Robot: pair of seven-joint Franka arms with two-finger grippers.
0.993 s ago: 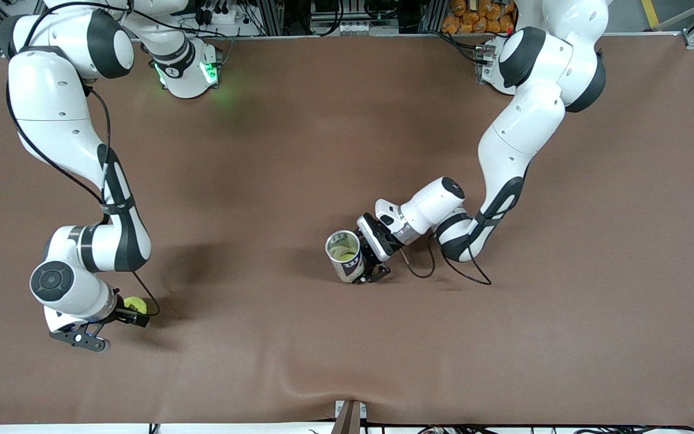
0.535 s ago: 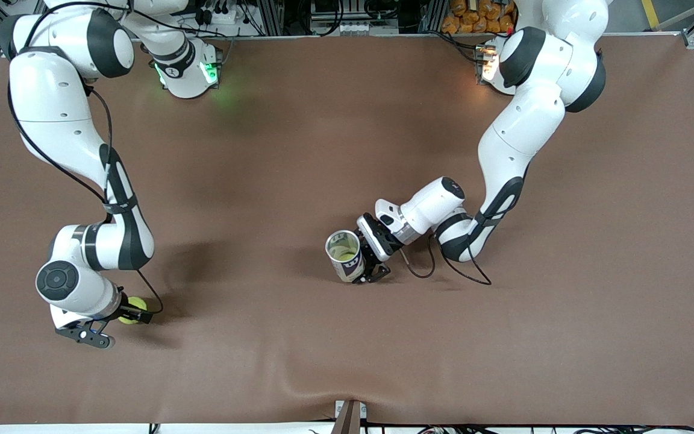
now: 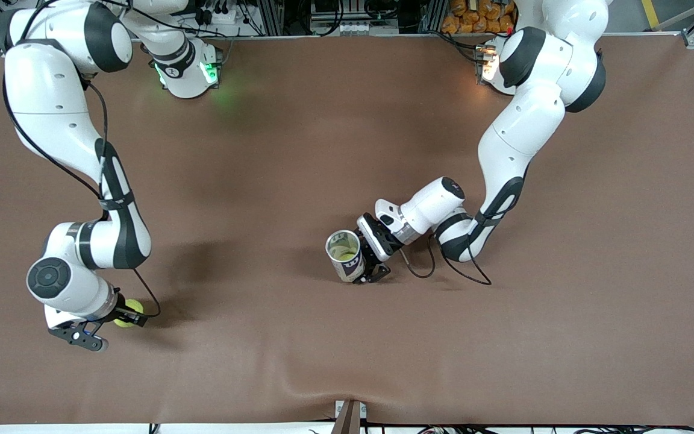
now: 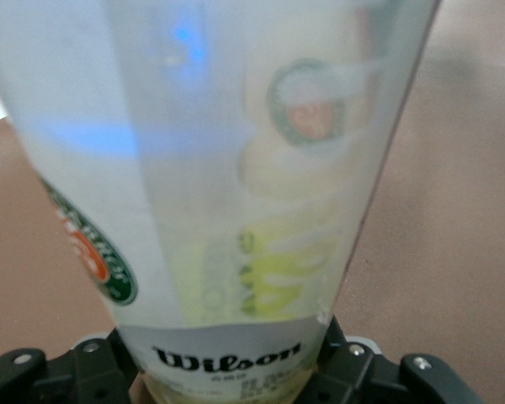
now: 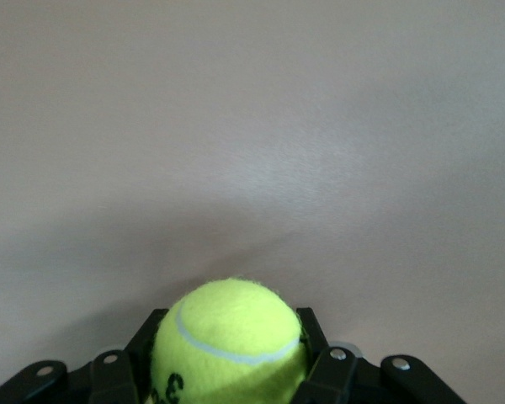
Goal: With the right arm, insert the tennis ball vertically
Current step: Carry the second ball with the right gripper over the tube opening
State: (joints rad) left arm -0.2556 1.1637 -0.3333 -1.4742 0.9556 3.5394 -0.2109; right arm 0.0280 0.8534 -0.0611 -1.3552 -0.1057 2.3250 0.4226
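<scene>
The right gripper [image 3: 123, 316], at the lower left of the front view, was clamped on the tennis ball [image 3: 125, 310]. The right wrist view showed the ball [image 5: 229, 341] seated between the black fingers [image 5: 326, 370], low over the brown table [image 3: 299, 150]; whether it was touching the cloth could not be told.

Near the middle of the frame, the left gripper [image 3: 373, 260] was clenched on the clear ball can [image 3: 345, 255], standing on the table with its open mouth upward. The left wrist view showed the can [image 4: 227, 194] filling the frame between the jaws, with yellow-green showing through its wall, apparently a ball already inside.

By my reading, the pickup step had just been completed. The next move called for lifting the ball, carrying it toward the middle of the frame, centring it above the can's mouth and lowering it straight down before letting go. The left arm only needed to steady the can.
</scene>
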